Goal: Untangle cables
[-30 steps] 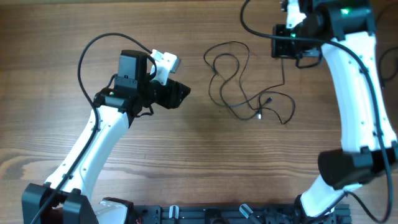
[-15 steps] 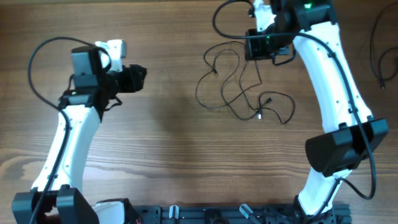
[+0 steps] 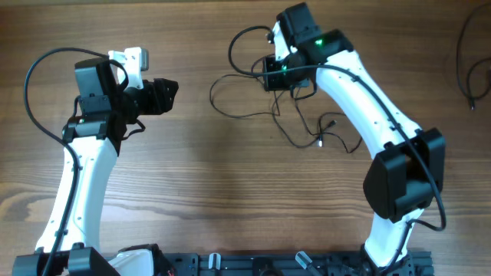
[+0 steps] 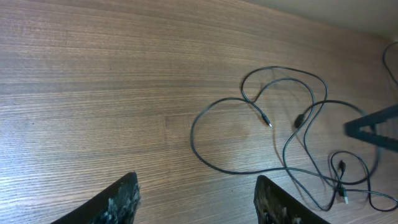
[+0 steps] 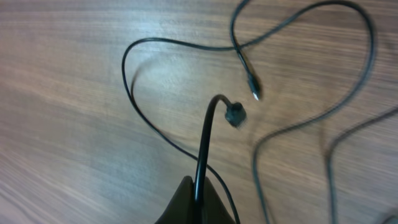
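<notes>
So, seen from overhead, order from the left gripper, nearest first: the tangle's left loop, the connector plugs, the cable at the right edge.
1. Left loop, just right of the left gripper.
2. Connector plugs, right of centre.
3. Right-edge cable, far right.

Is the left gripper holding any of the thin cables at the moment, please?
No, in the left wrist view the left gripper stands open over the table, and the cables lie ahead of it, untouched.
</notes>
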`<state>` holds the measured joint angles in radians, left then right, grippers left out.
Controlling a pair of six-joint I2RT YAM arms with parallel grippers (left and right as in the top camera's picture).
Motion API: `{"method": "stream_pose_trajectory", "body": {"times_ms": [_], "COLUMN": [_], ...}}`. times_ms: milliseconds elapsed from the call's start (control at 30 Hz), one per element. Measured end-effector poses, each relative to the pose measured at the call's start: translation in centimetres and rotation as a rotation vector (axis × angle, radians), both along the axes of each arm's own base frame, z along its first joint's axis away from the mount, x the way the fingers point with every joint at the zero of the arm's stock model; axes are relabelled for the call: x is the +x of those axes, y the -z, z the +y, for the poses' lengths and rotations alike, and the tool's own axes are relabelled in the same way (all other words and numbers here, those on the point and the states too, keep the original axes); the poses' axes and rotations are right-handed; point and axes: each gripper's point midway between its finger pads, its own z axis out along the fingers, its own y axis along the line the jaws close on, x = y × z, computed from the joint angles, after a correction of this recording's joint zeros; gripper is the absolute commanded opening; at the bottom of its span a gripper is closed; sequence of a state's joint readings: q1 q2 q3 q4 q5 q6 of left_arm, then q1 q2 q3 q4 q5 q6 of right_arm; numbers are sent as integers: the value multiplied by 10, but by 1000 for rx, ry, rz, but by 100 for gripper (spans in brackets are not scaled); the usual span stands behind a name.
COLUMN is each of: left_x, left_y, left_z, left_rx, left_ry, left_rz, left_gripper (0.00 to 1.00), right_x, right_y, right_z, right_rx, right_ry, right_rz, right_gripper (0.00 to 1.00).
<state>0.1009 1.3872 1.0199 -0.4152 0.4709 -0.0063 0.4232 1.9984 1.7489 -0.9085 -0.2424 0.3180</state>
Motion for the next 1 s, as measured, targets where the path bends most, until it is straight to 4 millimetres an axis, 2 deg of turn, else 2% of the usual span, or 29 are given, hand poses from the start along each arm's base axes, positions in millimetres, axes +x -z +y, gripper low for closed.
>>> {"method": "stream_pose_trajectory", "body": {"times_ms": [133, 300, 433, 500, 633, 767, 1000], "left_x": [0, 0, 0, -1, -2, -3, -3], "left_y": [0, 0, 0, 0, 2, 2, 2], "left_z": [-1, -1, -1, -1, -1, -1, -1], "left_rx": [-5, -5, -5, -5, -6, -6, -6], "left_ry": [5, 5, 5, 5, 5, 5, 5], "left_rz": [-1, -1, 0, 4, 12, 13, 14], "left_gripper": [61, 61, 61, 61, 61, 61, 60], "right_x": [3, 17, 41, 50, 56, 62, 63], "right_y": [14, 15, 16, 27, 51, 58, 68], "right_z": [4, 3, 2, 4, 0, -17, -64], "right_rx": [15, 11, 11, 6, -20, -40, -119], "right_ry": [42, 99, 158, 171, 189, 223, 310], "right_rz": [-5, -41, -120, -134, -115, -105, -52], "right_gripper": [5, 4, 7, 15, 15, 16, 27]}}
